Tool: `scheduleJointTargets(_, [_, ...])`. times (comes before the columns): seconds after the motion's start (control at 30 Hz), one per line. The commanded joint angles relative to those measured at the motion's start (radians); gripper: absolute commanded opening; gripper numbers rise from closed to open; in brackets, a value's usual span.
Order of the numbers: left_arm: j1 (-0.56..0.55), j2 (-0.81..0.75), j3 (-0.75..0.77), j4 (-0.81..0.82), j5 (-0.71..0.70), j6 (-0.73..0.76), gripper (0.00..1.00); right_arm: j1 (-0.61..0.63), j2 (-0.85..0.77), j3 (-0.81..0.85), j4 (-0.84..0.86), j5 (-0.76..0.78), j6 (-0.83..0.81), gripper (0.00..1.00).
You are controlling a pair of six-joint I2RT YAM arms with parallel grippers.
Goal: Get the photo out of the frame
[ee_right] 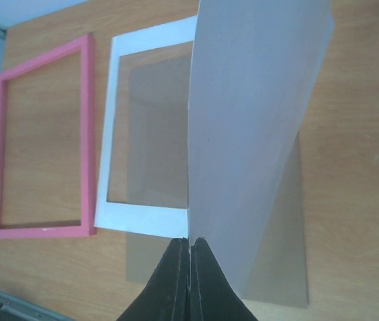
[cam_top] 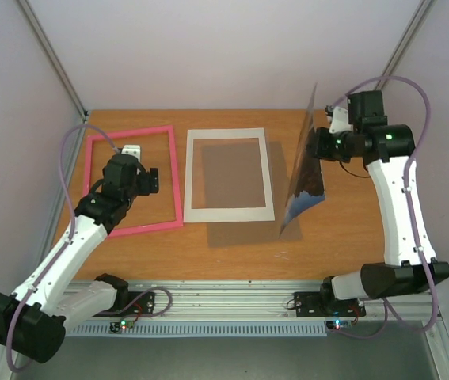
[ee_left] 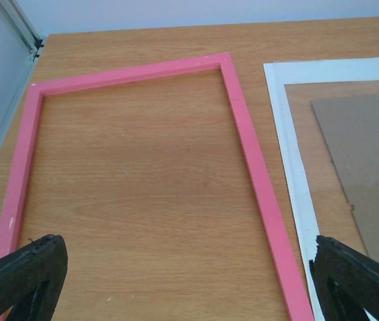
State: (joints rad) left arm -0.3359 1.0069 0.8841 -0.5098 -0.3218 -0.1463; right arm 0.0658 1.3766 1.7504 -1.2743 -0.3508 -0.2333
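Hanging upright above the table, photo (cam_top: 303, 170) is just right of the white mat (cam_top: 267, 174), right gripper (ee_right: 189, 251) clamped tight on its edge. Pink frame (cam_top: 174, 178) lies flat just left of the mat; left gripper (ee_left: 186, 251) over it, fingers wide apart.

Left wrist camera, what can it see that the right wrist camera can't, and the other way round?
Only the left wrist view shows the left pincer, its fingers wide apart and holding nothing. Only the right wrist view shows the photo, standing up with its pale side to the camera, pinched at its edge by the shut right pincer. Both show the empty pink frame lying flat on the wooden table, with the white border beside it.
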Motion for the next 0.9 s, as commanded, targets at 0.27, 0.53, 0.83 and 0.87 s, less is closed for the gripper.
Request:
scheduleJointTargets(0.27, [0.012,-0.055,-0.011,0.033,-0.050,0.014,0.99,0.220,0.192,0.192,0.195,-0.051,0.171,0.01])
scheduleJointTargets(0.53, [0.012,-0.079,-0.016,0.036,-0.064,0.024,0.99,0.257,0.243,0.109,0.471,-0.149,0.349,0.01])
scheduleJointTargets(0.83, [0.012,-0.079,-0.017,0.038,-0.057,0.028,0.99,0.249,0.244,-0.216,0.753,-0.145,0.449,0.01])
scheduleJointTargets(0.87, [0.011,-0.078,-0.017,0.037,-0.056,0.028,0.99,0.244,0.245,-0.259,0.782,-0.145,0.455,0.01])
